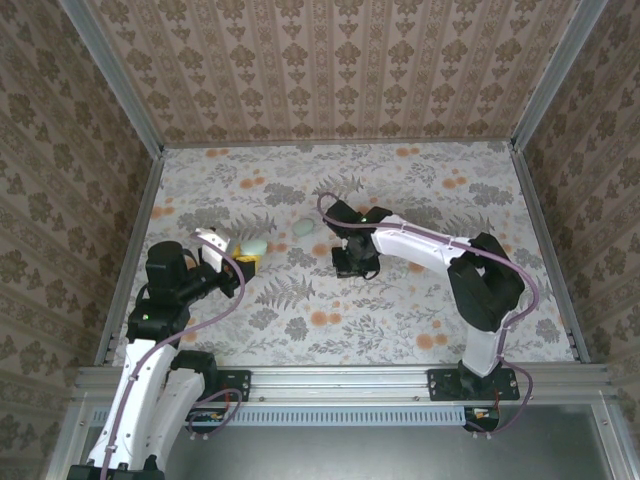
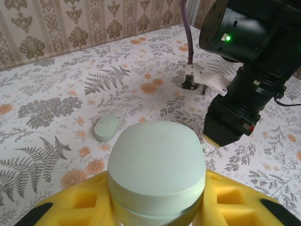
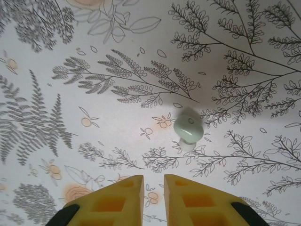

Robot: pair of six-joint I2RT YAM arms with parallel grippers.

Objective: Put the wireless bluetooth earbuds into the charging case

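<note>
Locate the earbud (image 3: 188, 129) lying loose on the tabletop (image 3: 70, 117), ahead of the right pincer (image 3: 154, 180) and a little to the right of its centre line in the right wrist view. Read the long axis as running from the rounded mint cap to a short pale tip, with the tip apparently turned back toward the pincer; treat as a judgement, not a certainty. Note the pincer state: narrow, nearly closed, nothing between the yellow pads (image 3: 117, 197), with a gap slimmer than the cap. Expect to widen before descent and to shift right, centring the cap between the pads.

Assign the pick to the right arm (image 1: 430, 245): nearer by far, placed directly over the earbud. Observe the pose in the top view: base at the near right edge, elbow folded, forearm stretched leftward to mid-tabletop, wrist bent down, pincer pointing at the surface.

Check the left pincer (image 1: 232, 258): clamped on the charging case (image 2: 157, 165), domed face up, apparently closed, held high over the left part of the tabletop, well apart from the earbud. Note the left arm (image 1: 165, 290) raised over its base, wrist aimed toward the centre.

Disregard a mint oval piece (image 2: 106, 127) resting on the tabletop between the two pincers; identity unclear.
</note>
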